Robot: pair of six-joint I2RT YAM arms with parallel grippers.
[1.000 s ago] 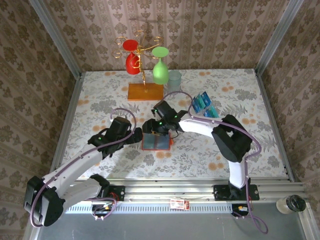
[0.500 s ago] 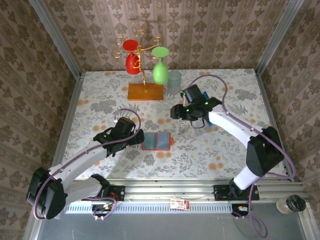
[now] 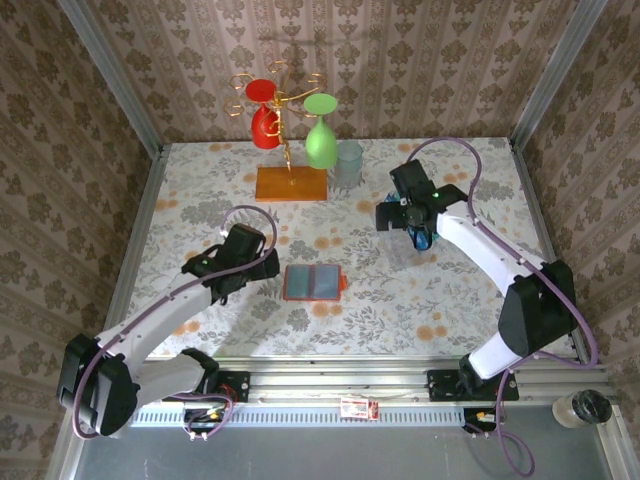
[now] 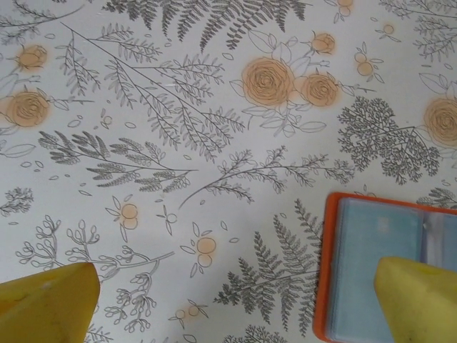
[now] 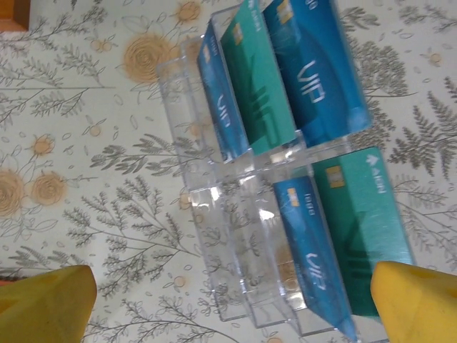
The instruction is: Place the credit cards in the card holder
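Right gripper (image 5: 228,306), jaws wide and empty, hangs over the clear rack (image 5: 214,221); the credit cards (image 5: 307,71) stand in its slots just ahead. Better to straddle one card squarely, pinch, lift straight. Farther off, the card holder (image 4: 378,250) lies unfolded beside the left gripper (image 4: 228,307), jaws likewise spread

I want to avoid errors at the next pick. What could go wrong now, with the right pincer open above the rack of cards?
1. The credit cards stand close together in the clear rack; the open right pincer may catch two at once or shift the rack.
2. The card holder lies open and loose; the open left pincer does not grip it, so it may slide.
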